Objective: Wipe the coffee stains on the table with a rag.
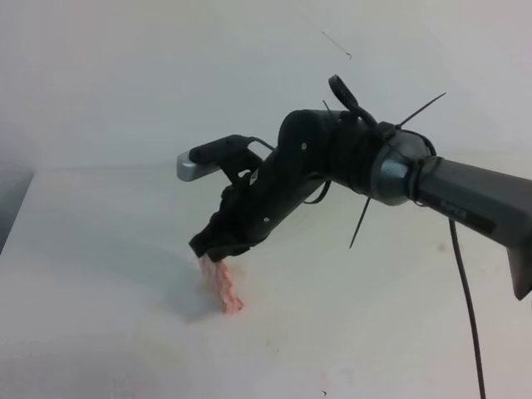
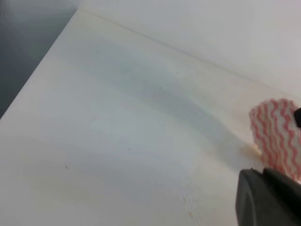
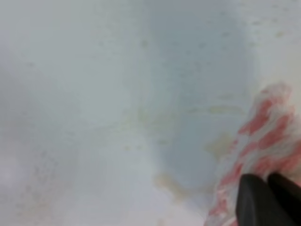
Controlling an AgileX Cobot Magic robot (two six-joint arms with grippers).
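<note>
White table point(image 1: 100, 274), right tool point(image 1: 218, 246) pinched tight on rag point(image 1: 223, 287) hanging beneath, beside faint coffee stains point(image 3: 218, 143).

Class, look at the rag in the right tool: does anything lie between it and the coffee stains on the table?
Nothing visible does. The rag, pinched in the right tool, hangs beside the pale coffee stains on bare table.

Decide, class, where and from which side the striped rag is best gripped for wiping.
Grip the rag by its top edge, from above. It hangs bunched with its lower end at the table, and the right end effector already pinches it there.
</note>
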